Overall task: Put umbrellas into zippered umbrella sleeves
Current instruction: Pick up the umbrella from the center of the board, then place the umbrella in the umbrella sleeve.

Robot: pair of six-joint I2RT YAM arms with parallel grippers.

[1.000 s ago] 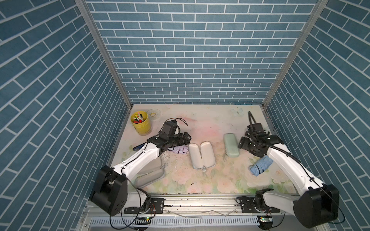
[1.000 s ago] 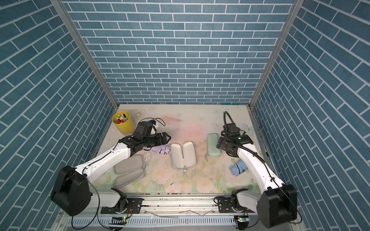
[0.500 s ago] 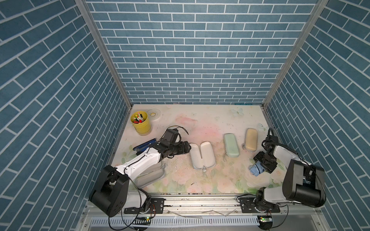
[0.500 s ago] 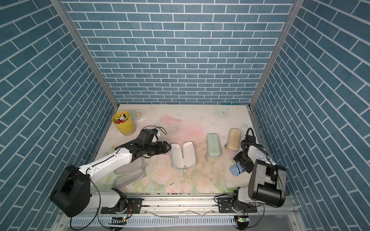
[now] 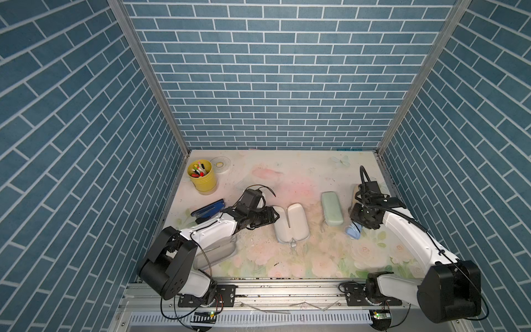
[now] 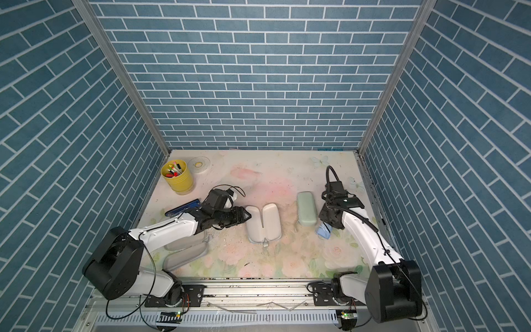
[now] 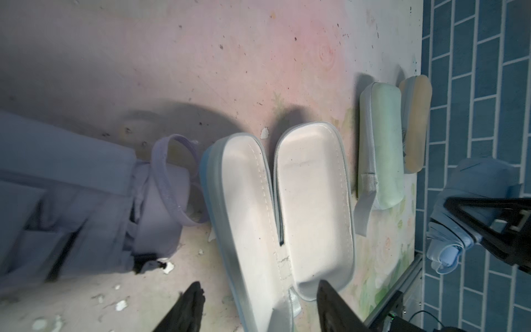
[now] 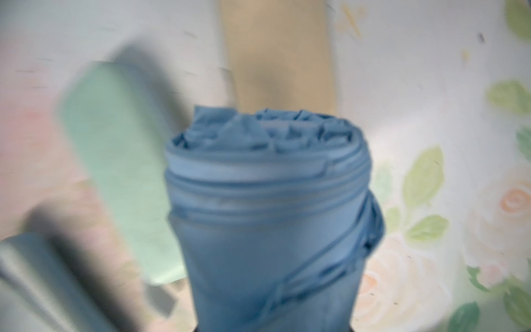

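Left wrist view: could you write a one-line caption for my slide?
Left gripper open at the open blue sleeve's end, lilac umbrella beside it; right gripper holds the light blue umbrella.

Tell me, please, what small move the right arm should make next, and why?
Probably carry the light blue umbrella towards the open sleeve: the right gripper seems closed on it, and the open sleeve lies empty nearby, while the left gripper, jaws open, straddles its end.
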